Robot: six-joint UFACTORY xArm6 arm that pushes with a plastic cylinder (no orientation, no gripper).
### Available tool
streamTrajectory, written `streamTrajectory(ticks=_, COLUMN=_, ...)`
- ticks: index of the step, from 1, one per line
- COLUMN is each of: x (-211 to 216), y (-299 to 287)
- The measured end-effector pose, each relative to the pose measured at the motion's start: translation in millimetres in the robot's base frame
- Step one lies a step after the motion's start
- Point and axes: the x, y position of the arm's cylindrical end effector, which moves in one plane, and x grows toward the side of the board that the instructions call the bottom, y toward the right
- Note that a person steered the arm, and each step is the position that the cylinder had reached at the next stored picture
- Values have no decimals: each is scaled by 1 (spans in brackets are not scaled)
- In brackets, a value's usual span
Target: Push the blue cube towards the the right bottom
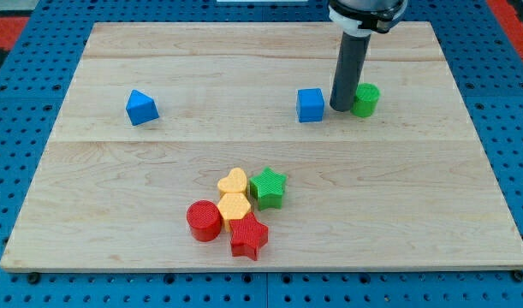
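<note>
The blue cube sits on the wooden board in the upper middle of the view. My tip is down on the board just to the cube's right, between the cube and a green cylinder. The tip stands close to both; a small gap shows between it and the cube. The dark rod rises from the tip to the view's top.
A blue triangular block lies at the upper left. A cluster sits low in the middle: a green star, a yellow heart, a yellow hexagon-like block, a red cylinder and a red star.
</note>
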Motion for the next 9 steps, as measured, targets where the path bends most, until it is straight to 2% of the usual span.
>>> streamTrajectory(ticks=1, x=-66, y=-5)
streamTrajectory(ticks=2, x=-62, y=-57)
streamTrajectory(ticks=3, x=-20, y=-88)
streamTrajectory(ticks=4, x=-6, y=-63)
streamTrajectory(ticks=5, x=-37, y=-51)
streamTrajectory(ticks=6, x=-3, y=-23)
streamTrajectory(ticks=7, x=57, y=15)
streamTrajectory(ticks=8, x=86, y=-2)
streamTrajectory(ticks=9, x=60, y=-1)
